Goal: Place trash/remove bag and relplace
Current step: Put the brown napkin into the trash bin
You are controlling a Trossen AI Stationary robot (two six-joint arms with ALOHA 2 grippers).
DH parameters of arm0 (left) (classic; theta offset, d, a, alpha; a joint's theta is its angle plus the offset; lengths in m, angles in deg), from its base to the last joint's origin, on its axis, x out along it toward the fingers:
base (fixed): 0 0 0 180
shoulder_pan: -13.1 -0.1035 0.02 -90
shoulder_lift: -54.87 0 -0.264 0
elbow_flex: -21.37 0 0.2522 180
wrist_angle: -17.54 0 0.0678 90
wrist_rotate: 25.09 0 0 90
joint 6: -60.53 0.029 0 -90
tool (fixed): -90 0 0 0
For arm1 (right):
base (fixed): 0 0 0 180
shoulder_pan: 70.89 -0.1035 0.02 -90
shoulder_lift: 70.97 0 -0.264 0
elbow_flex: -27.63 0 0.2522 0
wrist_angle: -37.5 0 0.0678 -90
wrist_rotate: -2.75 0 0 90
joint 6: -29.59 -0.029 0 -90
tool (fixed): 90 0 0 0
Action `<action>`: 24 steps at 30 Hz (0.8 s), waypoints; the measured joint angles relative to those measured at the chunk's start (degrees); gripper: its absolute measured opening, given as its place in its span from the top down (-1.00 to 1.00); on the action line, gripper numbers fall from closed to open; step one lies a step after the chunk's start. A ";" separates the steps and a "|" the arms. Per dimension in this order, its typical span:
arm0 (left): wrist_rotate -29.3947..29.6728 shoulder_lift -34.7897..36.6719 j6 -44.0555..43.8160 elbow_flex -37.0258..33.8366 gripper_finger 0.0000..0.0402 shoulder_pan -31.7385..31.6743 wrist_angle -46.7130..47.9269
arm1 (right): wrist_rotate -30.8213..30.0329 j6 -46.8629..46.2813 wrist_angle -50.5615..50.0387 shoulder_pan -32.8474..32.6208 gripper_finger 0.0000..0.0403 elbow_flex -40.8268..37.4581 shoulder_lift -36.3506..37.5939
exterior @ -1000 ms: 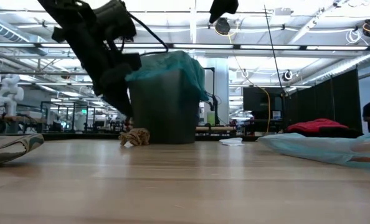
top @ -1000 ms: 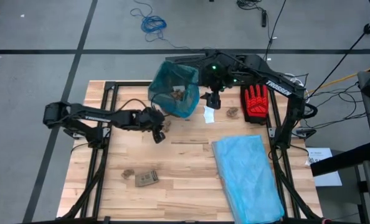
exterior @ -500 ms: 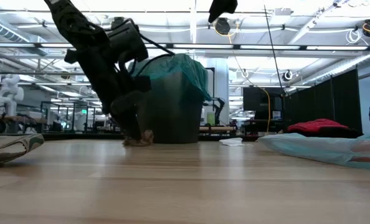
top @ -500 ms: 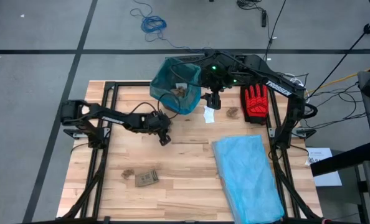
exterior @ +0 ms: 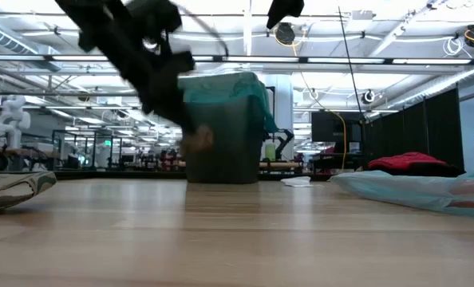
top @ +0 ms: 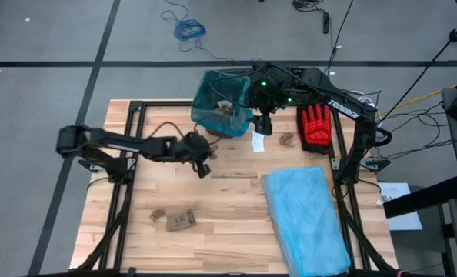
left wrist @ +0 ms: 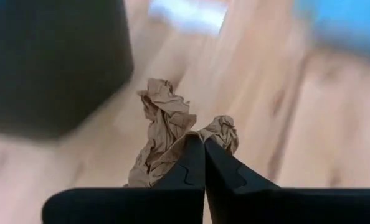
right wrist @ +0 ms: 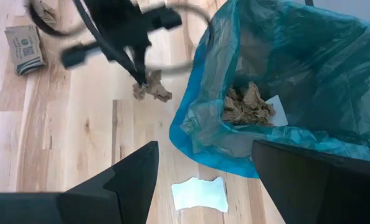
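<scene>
The paper wad [left wrist: 166,134] is pinched between the closed fingers of the left gripper [left wrist: 203,163], hanging just ahead of the fingertips and lifted clear of the table [top: 228,223]. It looks very light and soft: crumpled brown paper that gives under the pinch, so a grip on any thick fold should carry it, though a thin flap might tear or slip out. From the right wrist view the wad [right wrist: 152,86] dangles under the left gripper [right wrist: 137,73], just beside the bag [right wrist: 284,74], whose open mouth lies a little beyond it.

The bag is thin, crinkly teal plastic, draped over the rim of a dark bin [exterior: 221,143]; more brown wads [right wrist: 247,102] and a white scrap already lie inside. It will likely be slippery and floppy, best taken by the gathered edge at the rim.

The right gripper [right wrist: 203,168] hovers over the bag with its fingers spread wide, holding nothing. Below it a white scrap [right wrist: 199,193] lies on the table. Farther from the left gripper sit a tan card [top: 181,221] and another wad [top: 158,215].
</scene>
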 joint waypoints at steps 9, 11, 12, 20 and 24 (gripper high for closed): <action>1.74 11.10 7.30 8.07 1.00 0.23 -0.69 | 0.02 0.22 0.67 0.00 -0.25 0.00 0.00; 4.01 11.74 10.63 10.48 1.00 -0.46 -0.54 | 0.02 0.22 1.08 0.00 -0.25 0.00 0.00; 5.19 11.78 12.03 11.90 1.00 -1.24 -0.38 | 0.02 0.29 1.25 0.00 -0.25 0.00 0.00; 4.80 8.68 17.06 18.53 1.00 -12.39 -0.69 | 0.02 0.66 1.46 0.00 -0.25 0.00 -0.02; -2.47 5.20 17.14 18.84 1.00 -17.59 -3.42 | 0.02 1.58 1.53 0.00 -0.25 0.00 -0.02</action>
